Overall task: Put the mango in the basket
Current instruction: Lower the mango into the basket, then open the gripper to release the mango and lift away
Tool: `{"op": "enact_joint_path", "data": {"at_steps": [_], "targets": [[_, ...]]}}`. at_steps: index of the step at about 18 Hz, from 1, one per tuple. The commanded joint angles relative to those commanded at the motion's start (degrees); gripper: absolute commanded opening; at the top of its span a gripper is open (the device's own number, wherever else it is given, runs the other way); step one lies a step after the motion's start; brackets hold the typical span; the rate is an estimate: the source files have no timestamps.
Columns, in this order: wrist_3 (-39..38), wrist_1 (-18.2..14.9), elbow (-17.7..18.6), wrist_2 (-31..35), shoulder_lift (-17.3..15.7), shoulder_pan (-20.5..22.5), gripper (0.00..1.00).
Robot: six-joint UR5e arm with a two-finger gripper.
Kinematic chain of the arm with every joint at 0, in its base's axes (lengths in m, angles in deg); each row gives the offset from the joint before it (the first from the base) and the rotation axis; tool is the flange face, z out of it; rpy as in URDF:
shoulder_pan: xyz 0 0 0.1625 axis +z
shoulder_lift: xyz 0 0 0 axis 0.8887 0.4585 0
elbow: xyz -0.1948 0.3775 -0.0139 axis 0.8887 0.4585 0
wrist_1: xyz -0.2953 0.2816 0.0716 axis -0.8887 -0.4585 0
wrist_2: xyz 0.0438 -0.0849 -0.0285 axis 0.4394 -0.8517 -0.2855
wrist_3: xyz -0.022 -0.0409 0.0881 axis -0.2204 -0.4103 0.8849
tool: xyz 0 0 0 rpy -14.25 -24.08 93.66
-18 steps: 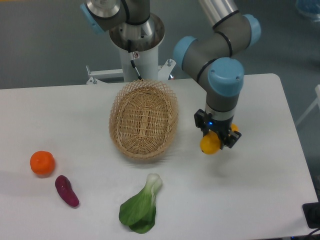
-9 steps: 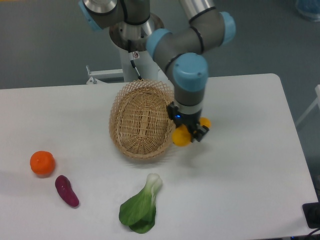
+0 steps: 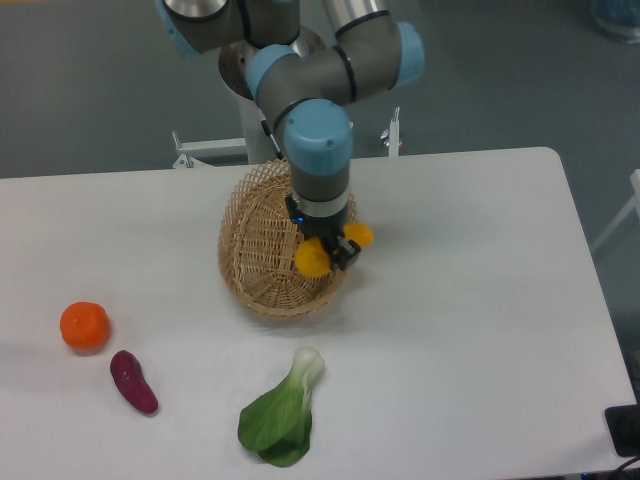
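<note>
- One claw (image 3: 328,246), pointing down, is clamped across the middle of the mango (image 3: 312,258), which hangs over the right part of the basket (image 3: 262,245), toward the counter's far edge.
- Mango looks firm and smooth, likely a little slippery and bruisable; a hold across the middle, as now, seems safest, since the ends taper.
- Both its ends stick out past the claw: yellow-orange, glossy, elongated.
- Basket: tan wicker, oval, open lattice rim.
- Nearer the counter's (image 3: 480,330) front edge lie a bok choy (image 3: 280,410), an orange (image 3: 84,326) and a purple vegetable (image 3: 133,381).
</note>
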Motion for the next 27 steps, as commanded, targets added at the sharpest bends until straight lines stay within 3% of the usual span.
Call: {"op": "enact_joint_path", "data": {"at_steps": [9, 17, 19, 27], "targets": [[-0.44, 0.09, 1.85, 1.32, 0.17, -2.47, 0.65], [-0.7, 1.31, 2.11, 1.67, 0.26, -2.82, 0.88], [-0.88, 2.54, 1.94, 1.59, 0.09, -2.73, 1.0], [-2.29, 5.8, -0.16, 1.76, -0.53, 0.78, 1.0]]}}
